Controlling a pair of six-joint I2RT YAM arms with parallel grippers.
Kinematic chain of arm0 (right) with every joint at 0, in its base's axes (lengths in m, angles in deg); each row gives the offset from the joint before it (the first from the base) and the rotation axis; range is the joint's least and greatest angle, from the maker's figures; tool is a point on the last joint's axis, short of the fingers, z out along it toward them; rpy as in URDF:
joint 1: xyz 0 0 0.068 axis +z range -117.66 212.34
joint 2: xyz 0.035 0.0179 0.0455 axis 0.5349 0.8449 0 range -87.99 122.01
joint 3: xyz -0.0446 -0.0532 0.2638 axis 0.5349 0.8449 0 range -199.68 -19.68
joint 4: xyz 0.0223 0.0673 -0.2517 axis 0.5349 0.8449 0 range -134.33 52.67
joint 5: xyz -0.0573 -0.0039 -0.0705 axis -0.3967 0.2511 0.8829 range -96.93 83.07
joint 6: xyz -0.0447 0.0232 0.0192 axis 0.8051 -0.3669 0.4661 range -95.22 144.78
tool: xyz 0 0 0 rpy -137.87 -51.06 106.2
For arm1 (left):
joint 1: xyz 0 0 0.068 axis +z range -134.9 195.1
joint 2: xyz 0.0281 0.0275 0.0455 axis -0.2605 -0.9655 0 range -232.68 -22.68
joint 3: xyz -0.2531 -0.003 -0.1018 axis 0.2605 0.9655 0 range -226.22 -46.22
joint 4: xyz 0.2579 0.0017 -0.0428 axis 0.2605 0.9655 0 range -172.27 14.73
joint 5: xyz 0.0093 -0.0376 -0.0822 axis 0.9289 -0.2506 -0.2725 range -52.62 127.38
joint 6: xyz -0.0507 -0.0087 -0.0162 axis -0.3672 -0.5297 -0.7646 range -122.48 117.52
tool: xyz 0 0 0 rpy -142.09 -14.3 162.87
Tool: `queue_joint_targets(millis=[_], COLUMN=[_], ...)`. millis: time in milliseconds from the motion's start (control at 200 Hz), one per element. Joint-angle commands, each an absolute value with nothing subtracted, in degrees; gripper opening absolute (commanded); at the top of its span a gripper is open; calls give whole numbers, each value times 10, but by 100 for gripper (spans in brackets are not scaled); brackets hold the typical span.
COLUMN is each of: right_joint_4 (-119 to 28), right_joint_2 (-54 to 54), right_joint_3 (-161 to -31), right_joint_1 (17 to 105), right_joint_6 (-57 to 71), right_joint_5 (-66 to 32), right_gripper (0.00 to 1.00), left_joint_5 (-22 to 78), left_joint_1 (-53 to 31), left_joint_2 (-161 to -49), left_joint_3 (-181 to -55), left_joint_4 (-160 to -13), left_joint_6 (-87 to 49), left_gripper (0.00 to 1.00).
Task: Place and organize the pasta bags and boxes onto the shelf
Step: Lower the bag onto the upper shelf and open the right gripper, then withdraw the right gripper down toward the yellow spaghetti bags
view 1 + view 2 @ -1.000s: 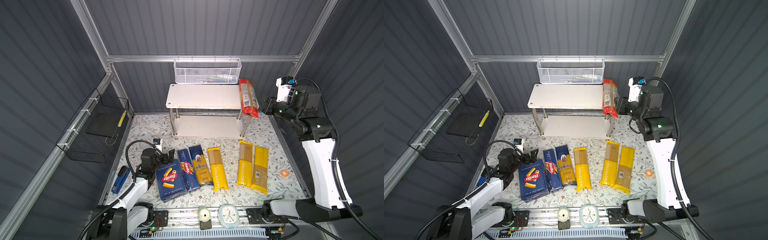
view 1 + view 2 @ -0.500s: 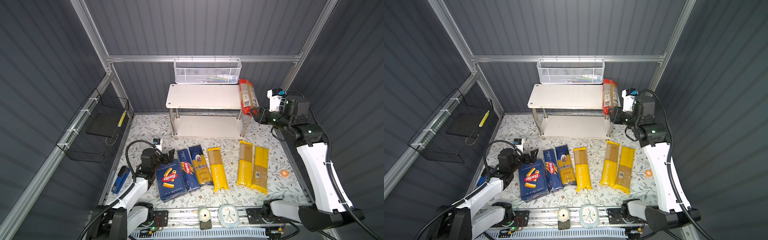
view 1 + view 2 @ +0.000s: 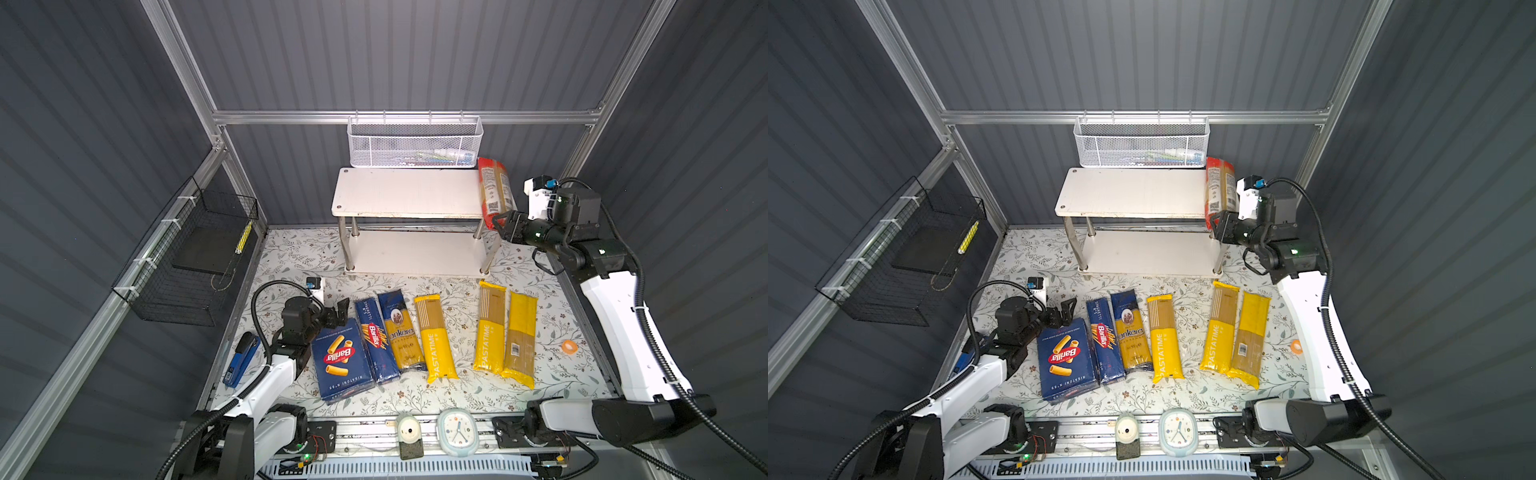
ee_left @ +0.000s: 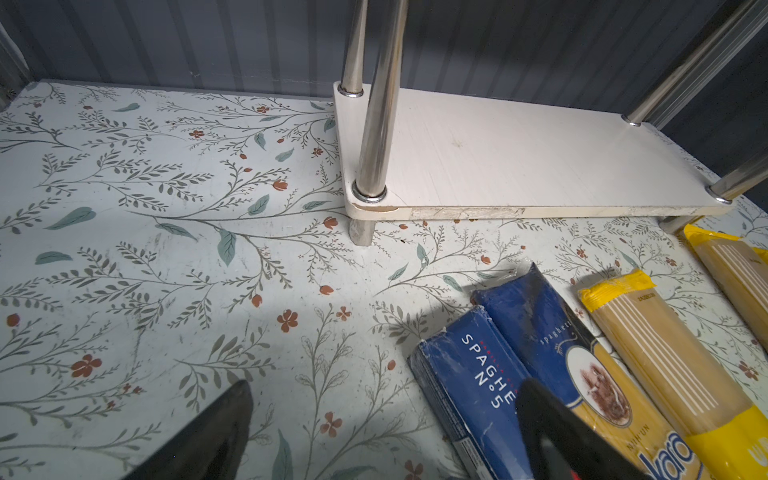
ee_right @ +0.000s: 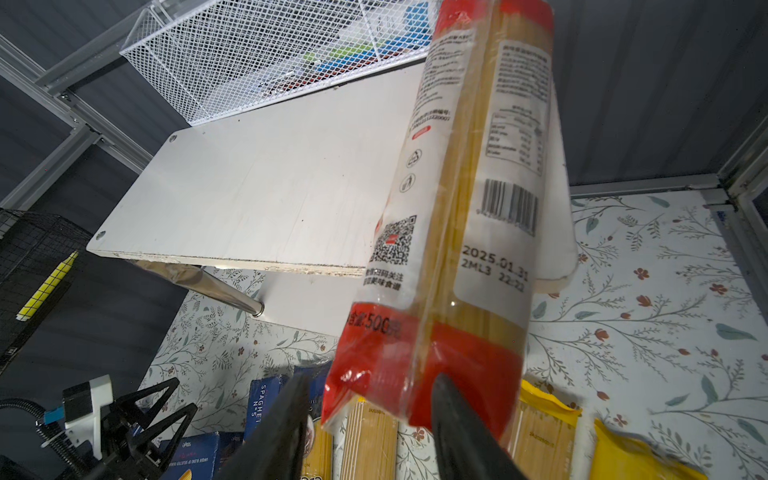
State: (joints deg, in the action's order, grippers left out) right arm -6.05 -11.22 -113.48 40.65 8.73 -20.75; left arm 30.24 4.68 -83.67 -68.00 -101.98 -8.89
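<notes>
Parking the red-clear spaghetti bag (image 5: 469, 187) on the shelf (image 5: 257, 195); my right pincer (image 5: 374, 378) straddles its end, grip unclear. Next: back out straight.

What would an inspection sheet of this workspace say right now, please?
Surface: floral mat, nothing spilled.
Job's things: red packet overhanging right end of shelf top; wide Barilla box, narrow Barilla box, Ankara bag, three yellow bags rowed on mat.
Clutter: blue stapler, orange ring, clock.
Claws: left claw open, empty; right claw straddles red packet's near end, grip unclear.
Cables: black hose along each arm.
Surroundings: white mesh basket, black wire basket on walls.
</notes>
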Motion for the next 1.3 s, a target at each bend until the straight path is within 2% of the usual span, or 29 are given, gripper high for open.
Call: queue_joint_targets(millis=[0,275,415,480,665,770,941,1076,1296], right_joint_4=[-41,15,25,13,-11,-18,-35,-63,-127], right_joint_2=[-107,-131,-181,-217,-327,-387,-476,-473,-379], right_joint_3=[-1149,-1205,-1180,-1141,-995,-901,-740,-652,-596], right_joint_1=[411,417,426,440,475,487,496,496,495], right_joint_6=[97,111,109,122,113,89,-20,-65,-88], right_joint_5=[-182,-163,-188,-207,-173,-114,3,2,-3], right_gripper=[51,52,53,53,52,52,54,59,69], left_joint_5=[302,302,303,303,304,303,306,305,305], left_joint_1=[47,47,47,47,47,47,47,47,47], left_joint_2=[-832,-829,-823,-819,-819,-818,-812,-815,-813], left_joint_3=[-684,-681,-677,-674,-674,-673,-670,-671,-671], left_joint_4=[-1025,-1025,-1027,-1029,-1029,-1029,-1031,-1031,-1031], left_joint_6=[-82,-82,-82,-82,-83,-82,-83,-83,-83], left_gripper=[100,100,100,100,100,100,100,100,99])
